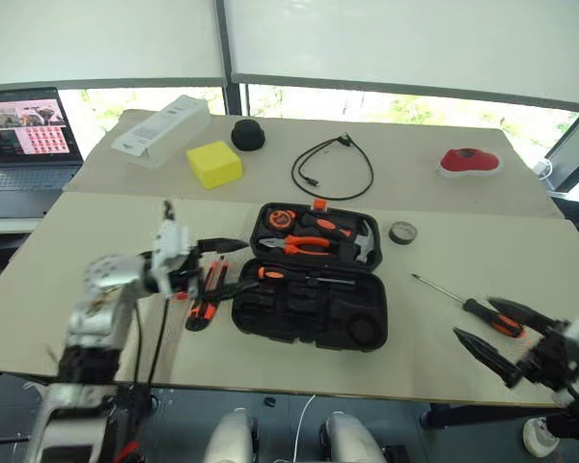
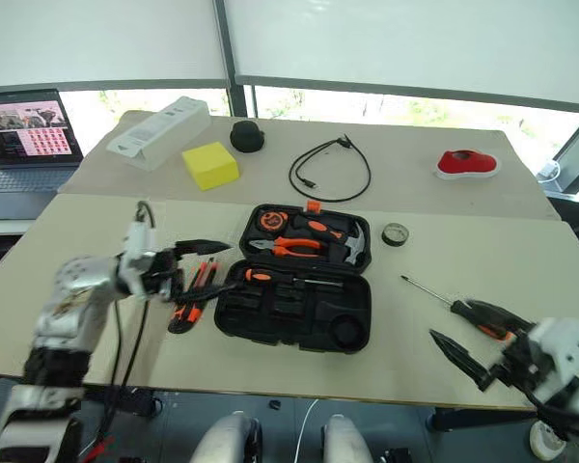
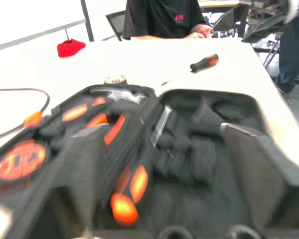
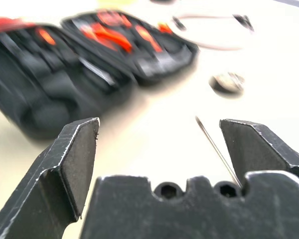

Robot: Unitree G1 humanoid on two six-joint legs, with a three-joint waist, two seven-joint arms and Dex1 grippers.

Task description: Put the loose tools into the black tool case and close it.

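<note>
Screwdriver [image 1: 463, 305] lies loose on the table right of the open tool case [image 1: 309, 318], shaft pointing up-left, handle just beside my right gripper [image 1: 507, 333], jaws spread. My left gripper [image 1: 222, 265] is spread too, farther off.

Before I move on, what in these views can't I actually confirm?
- Utility knife: partly hidden behind the left end effector in the eye views.
- Screwdriver: handle end overlapped by the right end effector.
- Tool case recesses: blurred in the left wrist view; which stand empty is unclear.
- Tape roll: blurred in the right wrist view.
</note>
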